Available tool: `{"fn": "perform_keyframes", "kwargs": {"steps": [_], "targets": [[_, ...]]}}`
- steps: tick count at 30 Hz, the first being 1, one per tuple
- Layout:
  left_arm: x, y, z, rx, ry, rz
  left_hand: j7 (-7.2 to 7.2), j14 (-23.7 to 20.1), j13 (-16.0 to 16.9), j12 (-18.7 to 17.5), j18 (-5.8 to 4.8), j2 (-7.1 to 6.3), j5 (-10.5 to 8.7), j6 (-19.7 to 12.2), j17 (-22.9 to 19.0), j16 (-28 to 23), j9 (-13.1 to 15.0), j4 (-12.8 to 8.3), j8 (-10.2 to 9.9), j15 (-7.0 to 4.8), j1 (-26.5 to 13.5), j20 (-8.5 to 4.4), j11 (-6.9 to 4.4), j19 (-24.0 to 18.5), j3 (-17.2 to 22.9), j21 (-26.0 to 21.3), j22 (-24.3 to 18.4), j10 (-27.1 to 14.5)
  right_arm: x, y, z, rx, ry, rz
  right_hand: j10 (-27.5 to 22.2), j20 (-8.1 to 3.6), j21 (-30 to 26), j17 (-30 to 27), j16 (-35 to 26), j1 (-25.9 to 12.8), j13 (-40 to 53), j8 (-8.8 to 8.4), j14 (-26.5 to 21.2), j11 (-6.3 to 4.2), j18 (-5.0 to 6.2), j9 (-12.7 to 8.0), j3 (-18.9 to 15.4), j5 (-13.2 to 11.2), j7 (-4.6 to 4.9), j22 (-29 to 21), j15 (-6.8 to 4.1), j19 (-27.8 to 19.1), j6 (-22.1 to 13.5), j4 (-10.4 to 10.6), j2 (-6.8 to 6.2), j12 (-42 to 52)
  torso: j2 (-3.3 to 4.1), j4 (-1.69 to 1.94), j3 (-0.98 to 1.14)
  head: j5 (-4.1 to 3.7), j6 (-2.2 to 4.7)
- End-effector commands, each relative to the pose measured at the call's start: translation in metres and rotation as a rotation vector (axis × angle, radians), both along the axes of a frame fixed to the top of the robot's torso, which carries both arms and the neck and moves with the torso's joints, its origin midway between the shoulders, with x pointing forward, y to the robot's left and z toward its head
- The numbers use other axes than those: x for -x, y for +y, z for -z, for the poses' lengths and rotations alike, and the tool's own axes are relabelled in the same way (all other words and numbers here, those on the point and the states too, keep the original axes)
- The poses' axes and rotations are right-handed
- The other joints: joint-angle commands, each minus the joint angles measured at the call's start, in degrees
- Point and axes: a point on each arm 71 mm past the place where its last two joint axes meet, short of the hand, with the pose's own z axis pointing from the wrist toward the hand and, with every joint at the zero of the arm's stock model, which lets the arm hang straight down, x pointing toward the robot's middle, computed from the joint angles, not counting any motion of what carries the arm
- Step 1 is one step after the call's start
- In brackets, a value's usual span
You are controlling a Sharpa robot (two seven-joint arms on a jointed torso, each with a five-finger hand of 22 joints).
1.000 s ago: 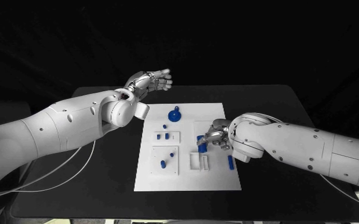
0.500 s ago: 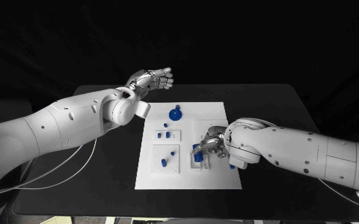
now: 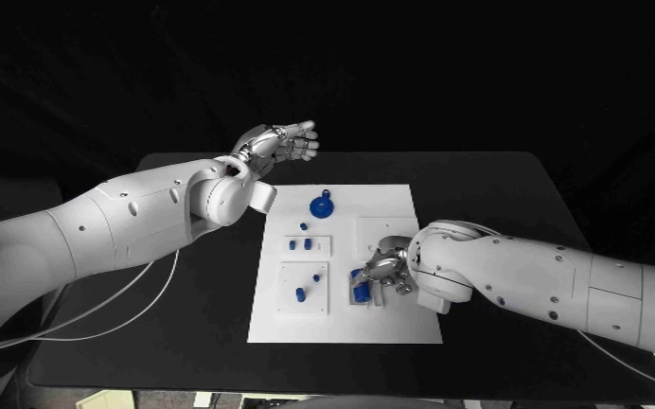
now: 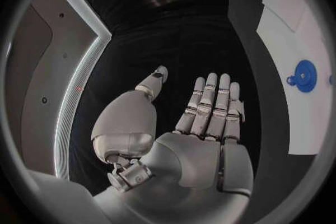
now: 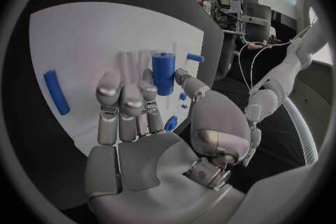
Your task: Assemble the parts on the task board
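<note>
Left hand [image 3: 280, 147] hangs over the far-left part of the black surface [image 3: 491, 191], off the white board [image 3: 389, 203], fingers straight and apart with nothing in them; the board's far end under and beside it lies open apart from a round blue disc [image 3: 321, 206]. Right hand [image 3: 382, 274] sits low over the board's near-right part, fingers curled beside a blue cylinder [image 5: 162, 73] on its side; whether they touch it cannot be told. Its forearm blocks the board's near-right edge. Small blue pegs [image 3: 309, 243] stand in the left-hand blocks of the board, with narrow gaps between. A blue bar [image 5: 56, 91] lies flat beside the right hand. Bare surface lies right of the board.
</note>
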Motion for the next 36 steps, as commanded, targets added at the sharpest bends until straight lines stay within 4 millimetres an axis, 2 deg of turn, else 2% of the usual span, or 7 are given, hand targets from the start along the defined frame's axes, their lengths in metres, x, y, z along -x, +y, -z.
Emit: {"fn": "perform_keyframes", "kwargs": {"steps": [1, 13, 36], "targets": [[0.0002, -0.0022, -0.0016, 0.012, -0.005, 0.012, 0.37, 0.34, -0.08, -0.33, -0.54, 0.12, -0.07, 0.35, -0.08, 0.01, -0.1, -0.2, 0.06, -0.01, -0.07, 0.0, 0.09, 0.36, -0.06, -0.25, 0.09, 0.38, 0.0022, 0.0005, 0.0027, 0.003, 0.021, -0.016, 0.27, -0.03, 0.31, 0.09, -0.35, -0.55, 0.09, -0.39, 0.17, 0.18, 4.87, -0.13, -0.01, 0.3, 0.15, 0.99, -0.28, -0.34, 0.63, -0.41, -0.03, -0.28, -0.01, -0.02, 0.03, 0.08, -0.01], [0.0003, -0.0019, -0.0016, 0.011, -0.003, 0.013, 0.4, 0.35, -0.08, -0.36, -0.54, 0.12, -0.07, 0.36, -0.09, 0.0, -0.12, -0.2, 0.05, 0.0, -0.04, -0.01, 0.11, 0.37, -0.04, -0.28, 0.11, 0.41, 0.0023, -0.0001, 0.0056, 0.007, 0.027, -0.017, 0.24, 0.0, 0.31, 0.1, -0.42, -0.77, 0.11, -0.47, 0.15, 0.2, 4.87, -0.17, -0.12, 0.29, 0.16, 0.97, -0.26, -0.41, 0.62, -0.51, 0.0, -0.33, 0.03, -0.02, 0.0, 0.18, -0.2], [0.0002, -0.0015, -0.0015, 0.01, -0.003, 0.011, 0.49, 0.39, -0.1, -0.43, -0.54, 0.07, -0.07, 0.34, -0.12, -0.02, -0.16, -0.18, 0.01, 0.02, -0.02, -0.01, 0.17, 0.42, -0.03, -0.33, 0.14, 0.43, 0.0052, 0.0033, 0.0077, 0.004, 0.031, -0.031, 0.09, -0.04, 0.23, 0.21, -0.85, -1.91, 0.21, -0.9, 0.18, 0.24, 4.87, -0.32, -0.48, -1.5, 0.22, 0.84, -0.24, -0.61, 0.56, -0.36, -1.34, -0.61, -0.01, -0.05, -0.01, 0.56, -0.48]]}}
